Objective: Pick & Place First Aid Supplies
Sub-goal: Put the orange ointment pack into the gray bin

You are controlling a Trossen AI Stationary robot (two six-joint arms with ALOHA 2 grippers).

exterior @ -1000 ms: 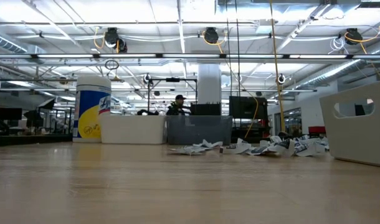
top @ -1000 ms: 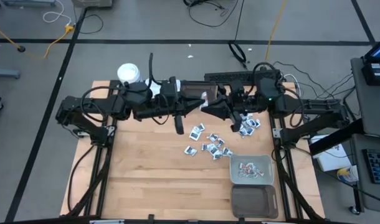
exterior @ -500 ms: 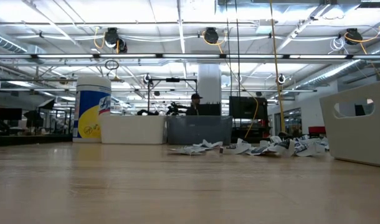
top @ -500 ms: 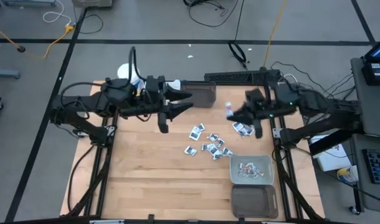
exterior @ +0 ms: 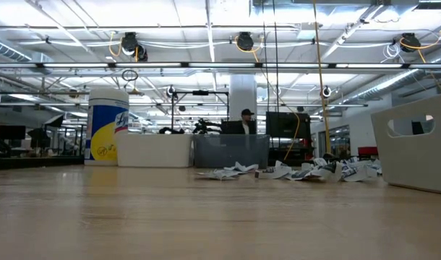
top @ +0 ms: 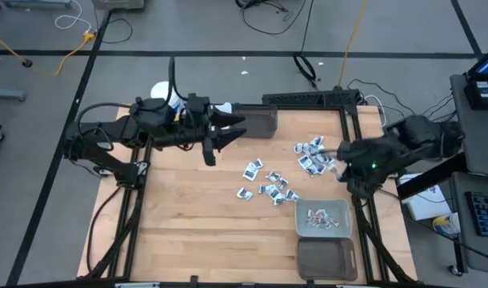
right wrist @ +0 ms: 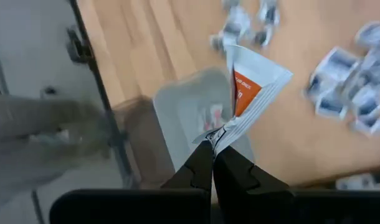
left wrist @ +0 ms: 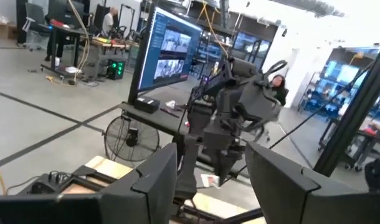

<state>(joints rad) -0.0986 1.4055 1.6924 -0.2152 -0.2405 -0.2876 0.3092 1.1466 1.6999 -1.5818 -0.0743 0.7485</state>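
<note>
Many small white and silvery packets (top: 270, 186) lie scattered on the wooden table, with a second cluster (top: 311, 155) farther right; the low view shows them as a row (exterior: 285, 172). My right gripper (right wrist: 212, 152) is shut on a white packet with an orange patch (right wrist: 251, 82), above the table's right side (top: 341, 158) beside the grey bin (right wrist: 190, 109). My left gripper (top: 236, 128) is open and empty, raised over the table's far middle; its fingers (left wrist: 154, 180) frame my right arm. My right gripper pinches the orange-patched packet by one crumpled corner (right wrist: 218, 133) between its two fingertips. The packet is lifted clear of the table and sticks out past the fingertips, fanning wider away from them.
A grey bin (top: 324, 218) holding several packets stands near the table's right near corner, with a dark bin (top: 326, 258) just nearer. Another dark bin (top: 257, 122) and a white wipes canister stand at the far edge. The low view shows a white bin (exterior: 416, 144) at right.
My right arm has swung from the table's far middle toward its right edge, carrying the packet away from the left gripper. My left arm has drawn back a little toward the table's left. In the room beyond, a person has walked rightward.
</note>
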